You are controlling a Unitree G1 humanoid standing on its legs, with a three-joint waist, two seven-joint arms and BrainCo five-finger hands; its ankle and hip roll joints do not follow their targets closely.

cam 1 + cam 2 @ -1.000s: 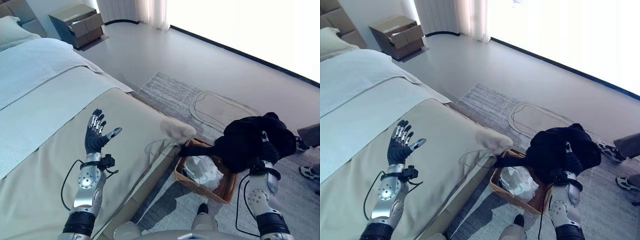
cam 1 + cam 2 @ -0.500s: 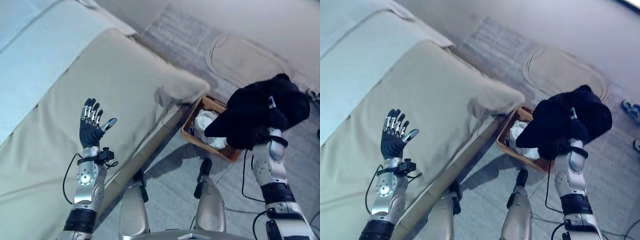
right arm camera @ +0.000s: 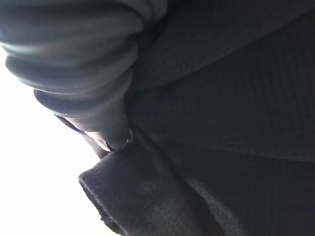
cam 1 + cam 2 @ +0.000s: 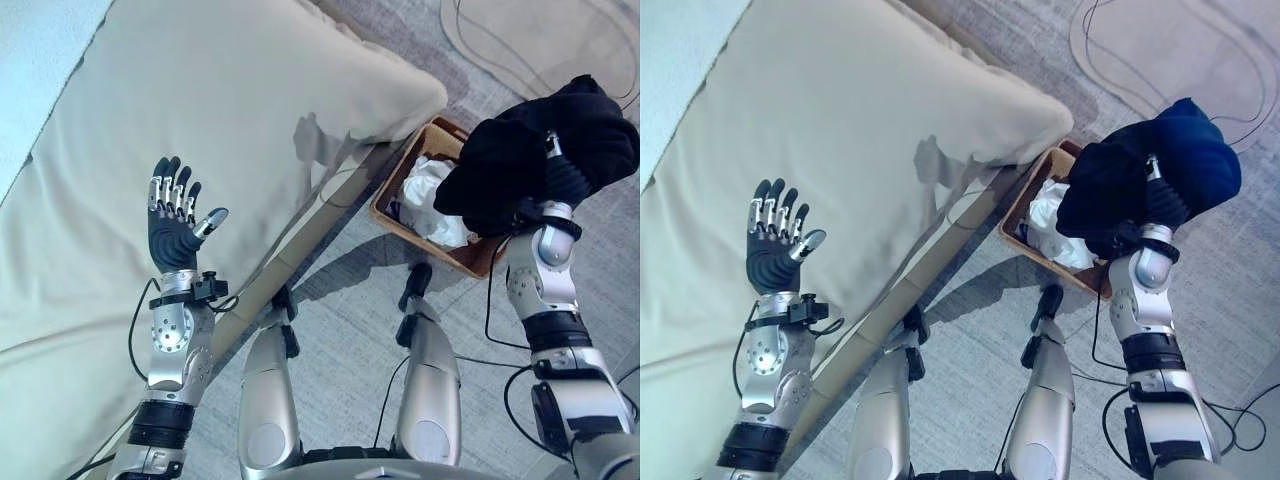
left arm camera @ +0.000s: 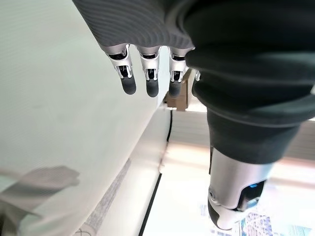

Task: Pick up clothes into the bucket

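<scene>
The head camera is tipping downward compared with a second ago, so the whole scene is sliding upward in the eye views; that is the camera moving, not the things. The right hand [image 4: 562,178] is still carrying the black garment [image 4: 530,155] bunched over it, and the bundle is hanging just above the right end of the wicker basket [image 4: 480,260], which is sitting below and slightly left of that hand at the foot of the bed [image 4: 250,110]. White clothes [image 4: 428,200] are already lying in the basket. The right hand's fingers are buried in the cloth, so I cannot tell how they are set. As I judge it, the garment is nearly over the opening and is already being lowered to be let go. The left hand [image 4: 172,225] is staying raised over the bed cover, fingers straight and spread, holding nothing. No brand, label or writing is showing legibly anywhere
</scene>
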